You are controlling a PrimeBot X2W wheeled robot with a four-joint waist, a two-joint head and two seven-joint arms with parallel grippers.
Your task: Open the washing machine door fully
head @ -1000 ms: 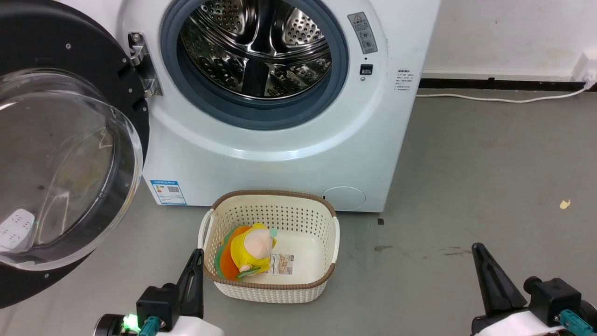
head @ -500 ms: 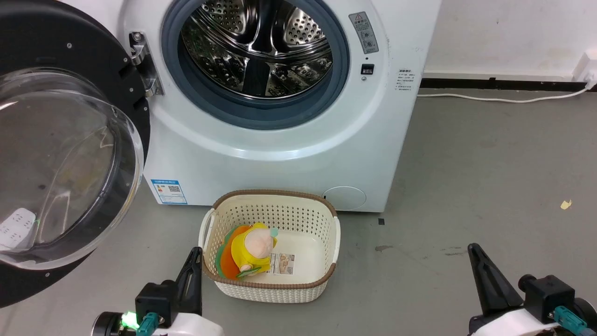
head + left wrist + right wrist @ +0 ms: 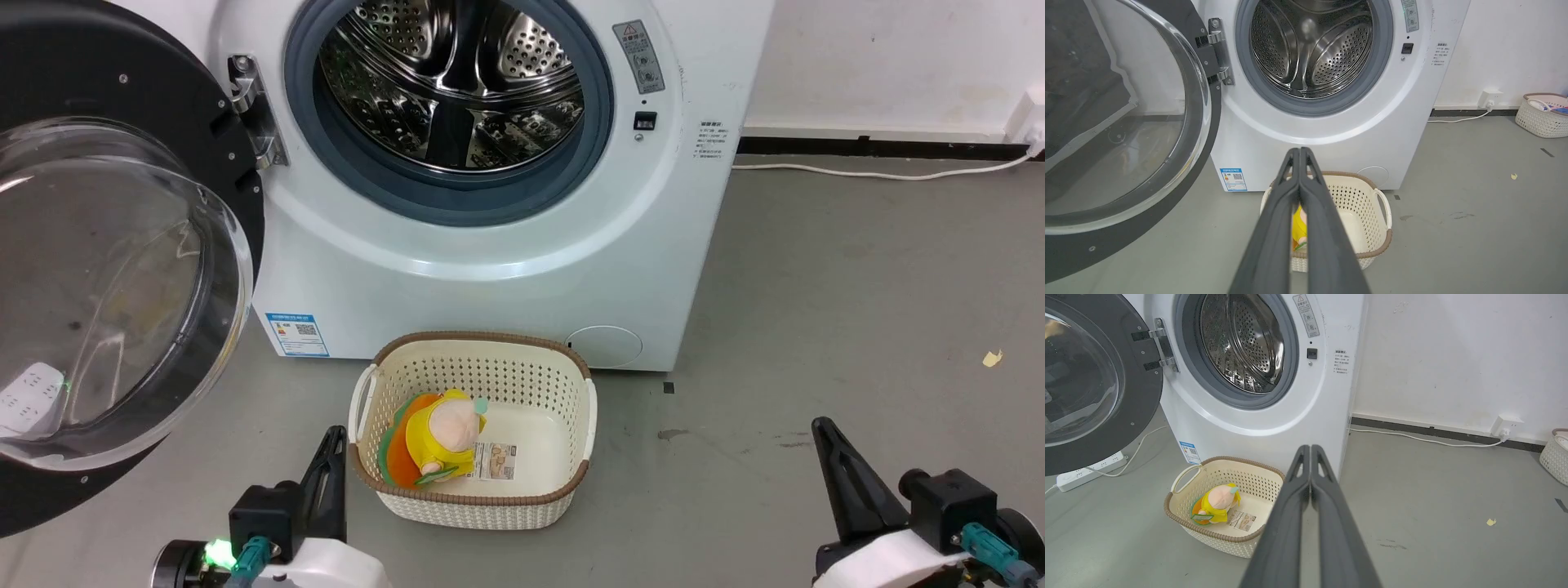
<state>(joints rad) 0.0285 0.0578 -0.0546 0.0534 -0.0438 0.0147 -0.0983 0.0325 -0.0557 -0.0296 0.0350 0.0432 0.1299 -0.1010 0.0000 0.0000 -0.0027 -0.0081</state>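
Grey floor (image 3: 816, 327); washing machine door (image 3: 122, 269) sits up-left of my nearer left end effector (image 3: 333, 441); it and right end effector (image 3: 821, 433) closed, empty.

The washing machine door (image 3: 122, 286) hangs wide to the left, the drum mouth (image 3: 449, 90) unblocked. A laundry basket (image 3: 473, 510) sits just before the washing machine (image 3: 506, 269); bare floor (image 3: 816, 327) lies open to its right.

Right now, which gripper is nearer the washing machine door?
Left. The left gripper is near the washing machine door, by its rim; the right gripper is to the right of the basket.
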